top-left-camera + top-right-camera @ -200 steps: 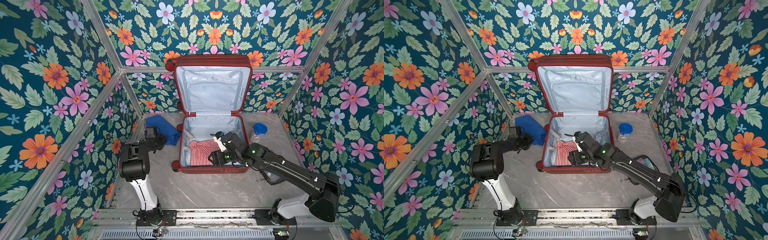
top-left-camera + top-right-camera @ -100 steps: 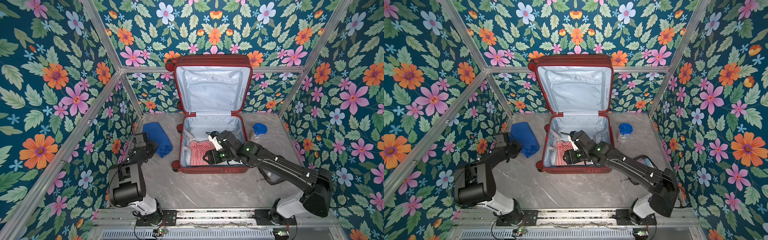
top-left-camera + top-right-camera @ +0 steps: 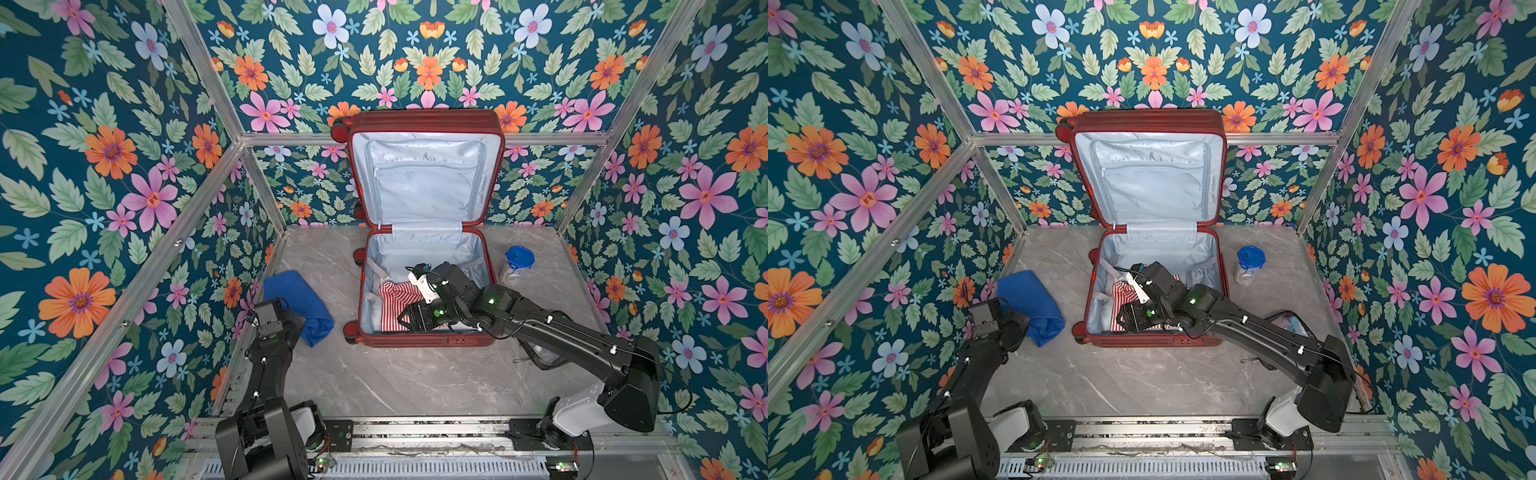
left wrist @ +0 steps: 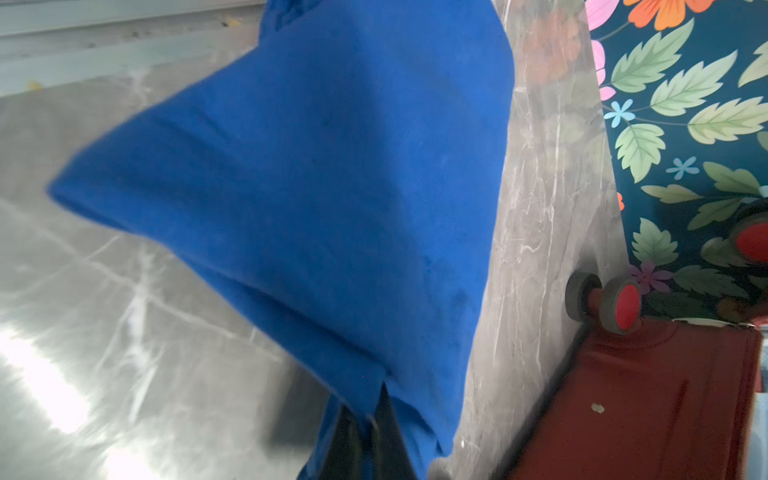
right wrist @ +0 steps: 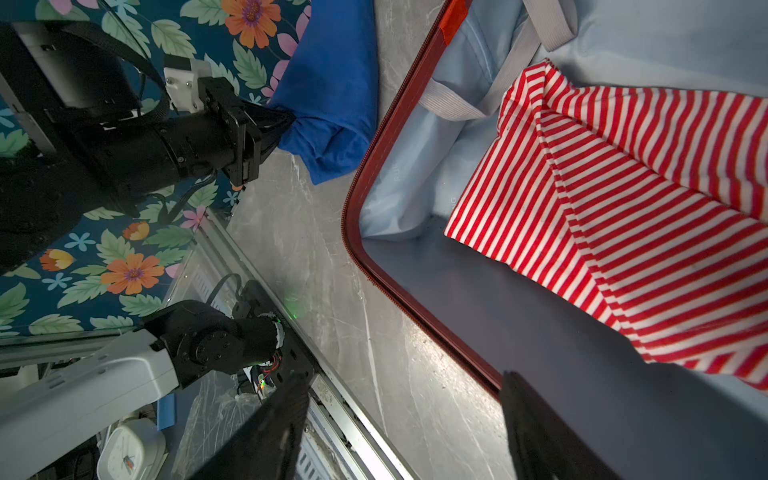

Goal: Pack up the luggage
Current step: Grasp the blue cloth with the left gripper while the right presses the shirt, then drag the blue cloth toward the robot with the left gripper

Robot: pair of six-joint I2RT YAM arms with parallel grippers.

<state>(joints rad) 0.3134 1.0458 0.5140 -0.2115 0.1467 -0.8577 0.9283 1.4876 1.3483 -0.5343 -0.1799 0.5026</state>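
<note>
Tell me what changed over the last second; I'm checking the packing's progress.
The left gripper, shut on the blue cloth, pulled it back toward its arm's base. The right gripper edged slightly left, open. The luggage, striped shirt and jar stayed put.

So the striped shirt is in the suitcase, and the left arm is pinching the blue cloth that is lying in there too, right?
Not quite. The blue cloth lies outside the luggage, on the table beside it, as both top views show. The rest holds: the striped shirt is inside, and the left gripper is shut on the blue cloth.
</note>
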